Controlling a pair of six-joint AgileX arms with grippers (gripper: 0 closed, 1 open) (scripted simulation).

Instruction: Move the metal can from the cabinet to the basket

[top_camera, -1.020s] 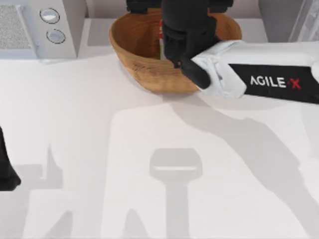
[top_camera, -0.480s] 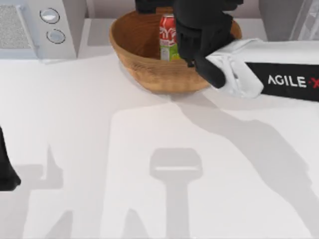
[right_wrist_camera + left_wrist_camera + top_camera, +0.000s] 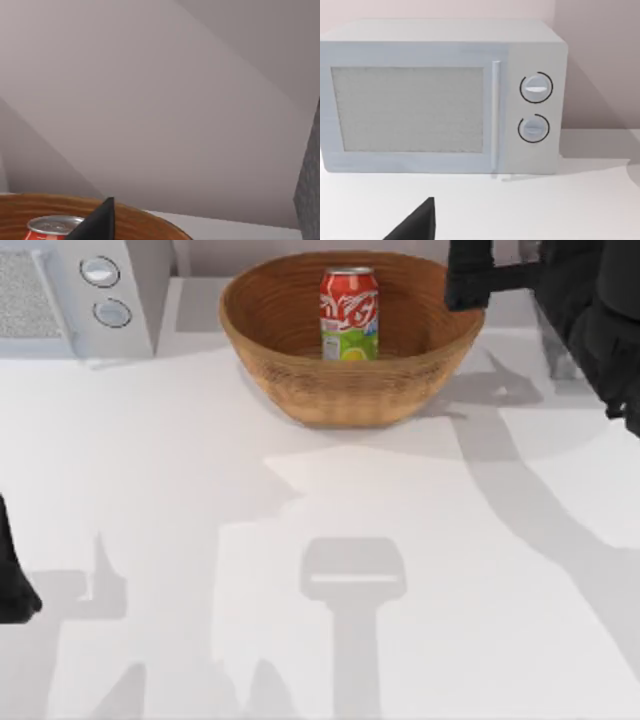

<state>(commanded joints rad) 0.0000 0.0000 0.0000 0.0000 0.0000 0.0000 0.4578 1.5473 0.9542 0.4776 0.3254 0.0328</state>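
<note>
can (image 3: 349, 313): stood upright inside the basket (image 3: 290, 375), far centre of the table (image 3: 300, 540), nothing touching it.
right gripper (image 3: 468, 278): far right, at the basket's right rim, apart from the can; can't tell whether the fingers were spread or pressed together.
left arm (image 3: 12, 575): parked at the left edge.
room: near half of the table was open; the microwave (image 3: 75, 295) sat at far left, with a gap between it and the basket.
right wrist view: can top (image 3: 54, 225) and basket rim (image 3: 150, 222) below a plain wall, dark fingertip (image 3: 97, 222) in front.
left wrist view: microwave face-on, two dials (image 3: 536, 88).
change: 0.5 s ago the right arm hung over the basket right of the can; it had since pulled back to the right, and the can kept its place.
</note>
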